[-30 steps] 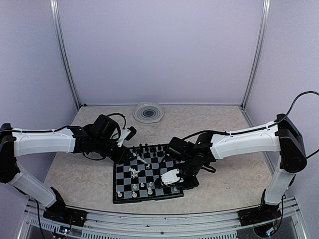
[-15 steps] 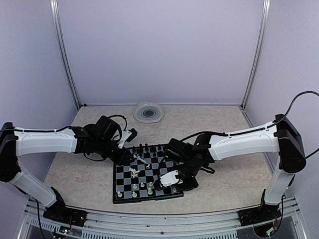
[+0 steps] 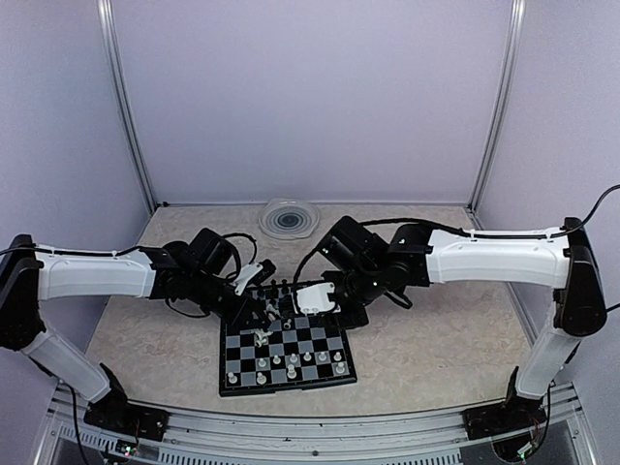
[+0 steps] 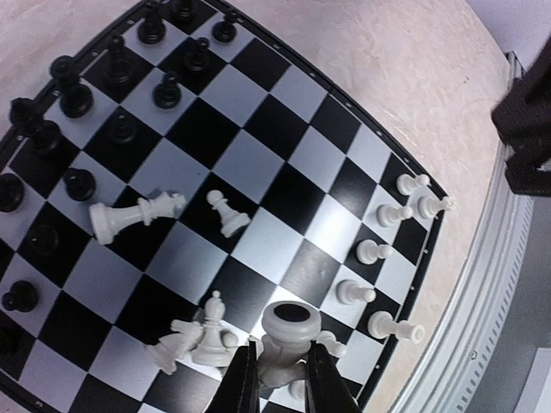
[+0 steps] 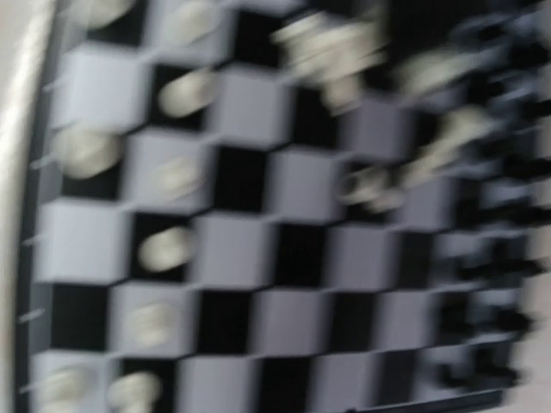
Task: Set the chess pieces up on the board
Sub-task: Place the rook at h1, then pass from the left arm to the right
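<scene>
– Chess pieces point(image 4: 166, 90): where are they found?

– All that can be made out are set on the board point(image 4: 284, 112), save one held in the left gripper. In the left wrist view, black pieces point(image 4: 69, 90) are gathered along the edge at 10 to 11 o'clock. Cream pawns point(image 4: 370, 251) are stood along the opposite edge, at 3 to 4 o'clock.

– Is anything seen lying down?

– A tall cream piece point(image 4: 133, 215) is laid on its side at 9 o'clock of that view, with a lone cream pawn point(image 4: 225, 215) just beside it at its 3 o'clock. A small cream cluster point(image 4: 202, 335) is seen at 7 o'clock, one piece upright and another toppled against it.

– How is the left gripper point(image 4: 277, 387) described?

– It is clamped on a round-topped cream piece point(image 4: 284, 331), which is pinched at the stem between the two fingers point(image 4: 244, 387) at 6 o'clock of the wrist view. In the top view it is placed over the board's 11 o'clock corner.

– And the right gripper point(image 3: 315, 298)?

– It is held over the board's far edge at 1 o'clock in the top view. Its fingers are parted, and nothing is clamped between them. Its own view is smeared by blur; only chequered squares are made out, with pale pieces at 9 o'clock and dark ones at 3 o'clock.

– What else is seen on the table point(image 3: 436, 329)?

– A round clear plate point(image 3: 289, 218) is set at 12 o'clock of the board, well apart from it.
</scene>
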Tool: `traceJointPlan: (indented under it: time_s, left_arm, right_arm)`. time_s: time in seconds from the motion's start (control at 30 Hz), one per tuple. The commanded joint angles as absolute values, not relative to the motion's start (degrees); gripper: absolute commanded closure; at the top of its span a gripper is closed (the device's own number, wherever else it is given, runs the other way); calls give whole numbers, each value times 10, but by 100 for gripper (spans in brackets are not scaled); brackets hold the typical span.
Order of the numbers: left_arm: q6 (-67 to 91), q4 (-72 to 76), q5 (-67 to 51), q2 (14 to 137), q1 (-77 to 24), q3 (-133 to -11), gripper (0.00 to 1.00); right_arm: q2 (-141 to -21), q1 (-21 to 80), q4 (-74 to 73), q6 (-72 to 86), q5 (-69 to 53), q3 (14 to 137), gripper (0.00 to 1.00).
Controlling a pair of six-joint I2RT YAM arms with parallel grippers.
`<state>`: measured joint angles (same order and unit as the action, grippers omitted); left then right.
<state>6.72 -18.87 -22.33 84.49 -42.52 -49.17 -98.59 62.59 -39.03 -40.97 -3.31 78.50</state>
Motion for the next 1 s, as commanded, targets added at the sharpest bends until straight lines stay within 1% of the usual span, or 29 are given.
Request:
traceJointPlan:
  time_s: [0.0,0.23,0.5,0.73,0.83,0.9,0.97]
  left_arm:
    - [59,-180,-316,854,-430,-503,89]
    - [61,-184,-366,866,-432,-503,89]
    - [63,-178,-401,861,-430,-506,89]
    - [62,-179,-425,863,-429,-507,88]
    - [61,-179,-427,860,-429,-506,88]
    - [61,-180,-427,860,-429,-505,88]
    - [60,-180,-428,857,-429,-504,88]
  right_arm:
    - [-1000,621,-314,-427,-4,810,62]
    - [-1058,640,-320,-463,-15,870,58]
    - [-1089,662,-344,-488,-45,897,56]
    - [-1121,683,-349,-491,-38,912,55]
    - [-1133,692,-351,-498,-25,913,56]
    - [-1138,694,-352,-498,-20,913,58]
    - [-1141,694,-352,-496,-12,915,63]
